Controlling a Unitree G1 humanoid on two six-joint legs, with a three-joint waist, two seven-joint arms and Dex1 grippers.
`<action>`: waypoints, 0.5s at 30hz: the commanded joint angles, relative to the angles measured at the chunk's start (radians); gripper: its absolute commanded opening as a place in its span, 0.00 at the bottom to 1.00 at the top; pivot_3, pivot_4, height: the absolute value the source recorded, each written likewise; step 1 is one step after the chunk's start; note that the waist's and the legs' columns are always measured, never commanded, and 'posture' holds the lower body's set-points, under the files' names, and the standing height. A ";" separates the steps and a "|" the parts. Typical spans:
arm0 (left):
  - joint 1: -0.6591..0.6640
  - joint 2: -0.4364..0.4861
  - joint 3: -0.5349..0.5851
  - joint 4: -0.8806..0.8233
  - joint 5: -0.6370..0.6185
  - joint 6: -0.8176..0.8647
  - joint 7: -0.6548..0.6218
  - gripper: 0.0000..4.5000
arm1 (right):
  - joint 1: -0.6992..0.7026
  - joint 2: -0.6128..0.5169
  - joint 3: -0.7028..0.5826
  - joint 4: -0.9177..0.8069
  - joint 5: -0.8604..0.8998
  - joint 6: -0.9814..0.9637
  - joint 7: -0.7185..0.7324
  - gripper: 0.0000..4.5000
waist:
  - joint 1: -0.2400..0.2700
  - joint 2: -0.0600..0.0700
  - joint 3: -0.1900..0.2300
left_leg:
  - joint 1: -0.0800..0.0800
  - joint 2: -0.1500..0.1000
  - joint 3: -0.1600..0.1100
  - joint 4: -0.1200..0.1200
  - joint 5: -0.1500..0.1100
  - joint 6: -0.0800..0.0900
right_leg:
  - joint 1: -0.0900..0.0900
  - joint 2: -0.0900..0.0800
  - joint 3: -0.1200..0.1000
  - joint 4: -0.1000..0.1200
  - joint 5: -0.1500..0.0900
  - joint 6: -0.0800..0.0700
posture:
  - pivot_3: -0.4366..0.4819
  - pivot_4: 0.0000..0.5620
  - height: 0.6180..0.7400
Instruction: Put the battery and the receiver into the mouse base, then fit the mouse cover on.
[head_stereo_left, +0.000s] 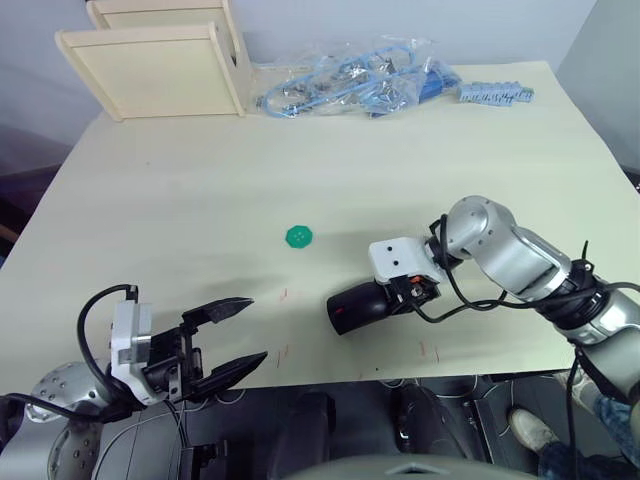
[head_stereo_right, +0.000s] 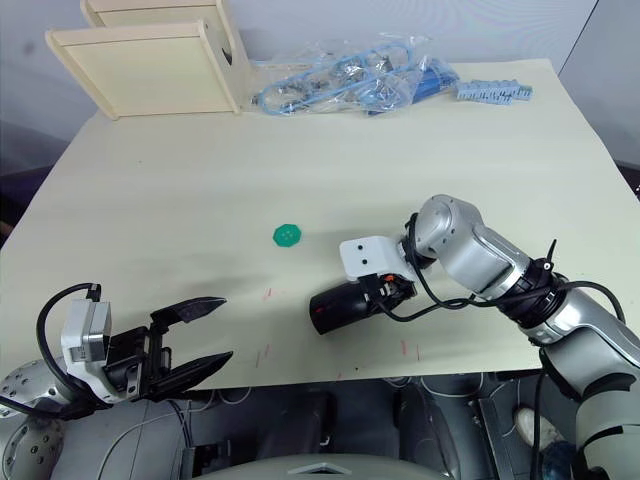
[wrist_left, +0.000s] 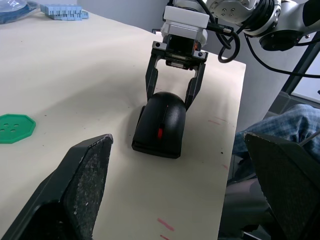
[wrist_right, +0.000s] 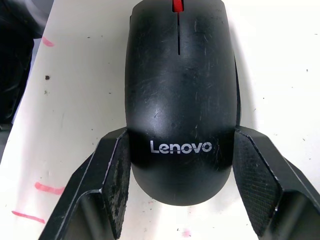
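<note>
- The smooth glossy black mouse cover (wrist_right: 181, 100), with white lettering and a red wheel slit at its front, sits on the pale beige worktop (head_stereo_left: 200, 200) near the front edge, a little right of the middle
- The cover lies on the mouse as one closed shell – the base, the battery and the receiver are hidden under it, so their state cannot be told
- The right tool (wrist_left: 174, 97) reaches in from the right side and straddles the rear end of the mouse cover; its two black fingers (wrist_right: 112, 175) press against both flanks of the shell – clamped on it
- The left tool (head_stereo_left: 232, 340) hangs over the front edge towards the front-left corner, well apart from the mouse, its two black fingers spread wide with nothing between them
- A flat round green disc (head_stereo_left: 300, 237) lies on the worktop near the middle, apart from the mouse
- At the back edge stand pale wooden trays (head_stereo_left: 160, 65), a heap of clear plastic bags with blue parts (head_stereo_left: 350, 80) and a strip of light-blue blocks (head_stereo_left: 495, 94)
</note>
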 joint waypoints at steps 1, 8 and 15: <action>0.005 0.003 0.000 -0.026 -0.004 -0.012 -0.006 1.00 | -0.023 0.003 -0.009 0.001 -0.017 -0.013 0.010 0.61 | 0.000 0.000 0.000 | 0.000 0.000 0.000 0.000 0.000 0.000 | 0.000 0.000 0.000 0.000 0.000 0.000 | 0.48 0.27 1.00; 0.008 0.003 -0.003 -0.024 -0.005 -0.009 -0.008 1.00 | -0.045 0.014 -0.027 -0.006 0.000 0.018 0.033 0.61 | 0.000 0.000 0.000 | 0.000 0.000 0.000 0.000 0.000 0.000 | 0.000 0.000 0.000 0.000 0.000 0.000 | 0.48 0.27 1.00; 0.010 0.006 -0.005 -0.026 -0.009 -0.004 -0.010 1.00 | -0.057 0.015 -0.023 0.016 -0.013 -0.006 0.043 0.61 | 0.000 0.000 0.000 | 0.000 0.000 0.000 0.000 0.000 0.000 | 0.000 0.000 0.000 0.000 0.000 0.000 | 0.48 0.27 1.00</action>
